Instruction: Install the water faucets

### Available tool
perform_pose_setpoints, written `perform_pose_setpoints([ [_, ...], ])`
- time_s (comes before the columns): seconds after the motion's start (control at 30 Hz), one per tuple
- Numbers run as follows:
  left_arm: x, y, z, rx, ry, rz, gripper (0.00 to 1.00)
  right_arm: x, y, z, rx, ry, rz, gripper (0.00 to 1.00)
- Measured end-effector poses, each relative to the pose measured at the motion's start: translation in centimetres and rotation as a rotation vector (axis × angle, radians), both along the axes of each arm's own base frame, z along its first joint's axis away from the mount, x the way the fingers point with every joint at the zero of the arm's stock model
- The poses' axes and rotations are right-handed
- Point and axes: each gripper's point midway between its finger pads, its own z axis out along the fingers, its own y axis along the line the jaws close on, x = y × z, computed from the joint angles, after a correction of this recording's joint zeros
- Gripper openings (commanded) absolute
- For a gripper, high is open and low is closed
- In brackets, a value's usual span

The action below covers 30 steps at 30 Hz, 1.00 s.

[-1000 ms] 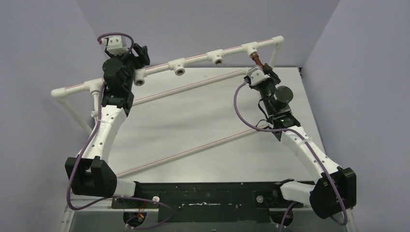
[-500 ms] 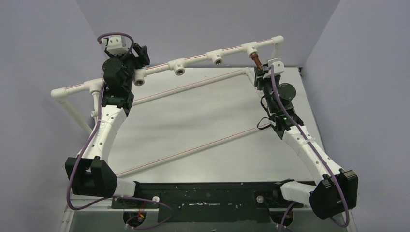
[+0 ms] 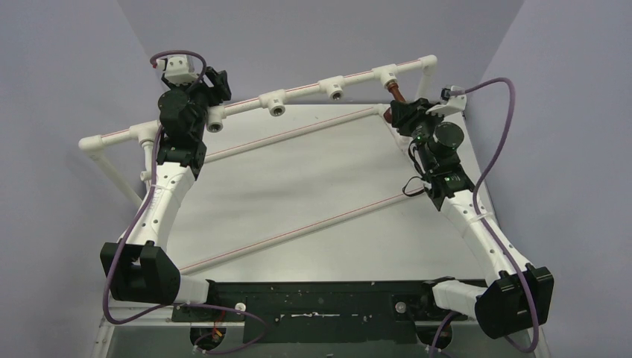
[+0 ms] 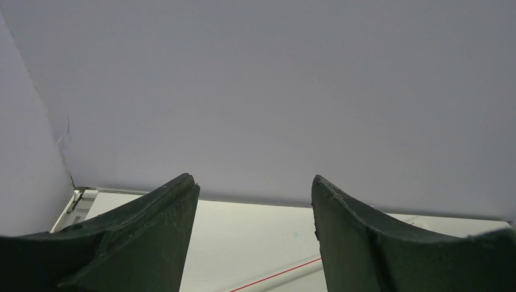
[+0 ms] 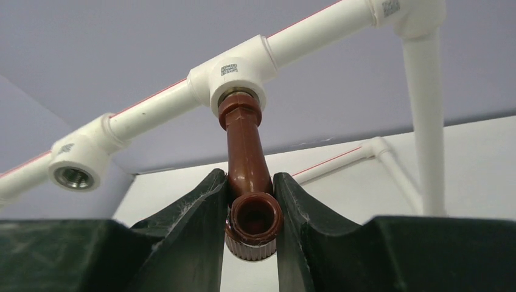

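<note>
The dark reddish-brown faucet (image 3: 396, 94) hangs from the rightmost white tee socket (image 3: 387, 74) of the pipe frame, its threaded end in the socket. My right gripper (image 3: 401, 110) is shut on it. In the right wrist view the fingers (image 5: 195, 213) clamp the faucet (image 5: 246, 152) just below its tee socket (image 5: 234, 76), with the spout mouth and ribbed knob between them. My left gripper (image 3: 216, 83) is open and empty beside the frame's top rail at the far left. In the left wrist view the left gripper (image 4: 252, 182) faces the back wall. The faucet is out of view.
The top rail (image 3: 305, 91) carries three open tee sockets, one at the left (image 3: 216, 123), one in the middle (image 3: 277, 110) and one to the right (image 3: 337, 92). Two thin red-striped pipes (image 3: 298, 231) lie diagonally on the table. Grey walls close in at the back and sides.
My right wrist has turned about the faucet while holding it; its camera housing swung to the right and the cable looped up. The left arm has not moved.
</note>
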Motion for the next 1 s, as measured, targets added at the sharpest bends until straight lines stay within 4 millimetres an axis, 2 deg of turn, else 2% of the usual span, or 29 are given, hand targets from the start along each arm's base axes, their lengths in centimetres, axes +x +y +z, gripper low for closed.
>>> perform_pose_setpoints([
  [0.63, 0.0, 0.1, 0.0, -0.001, 0.000, 0.003, 0.66, 0.0, 1.2, 0.8, 0.902, 0.139, 0.143, 0.00],
  [1.0, 0.0, 0.1, 0.0, 0.000, 0.002, 0.003, 0.66, -0.4, 1.0, 1.1, 1.226, 0.228, 0.121, 0.00],
])
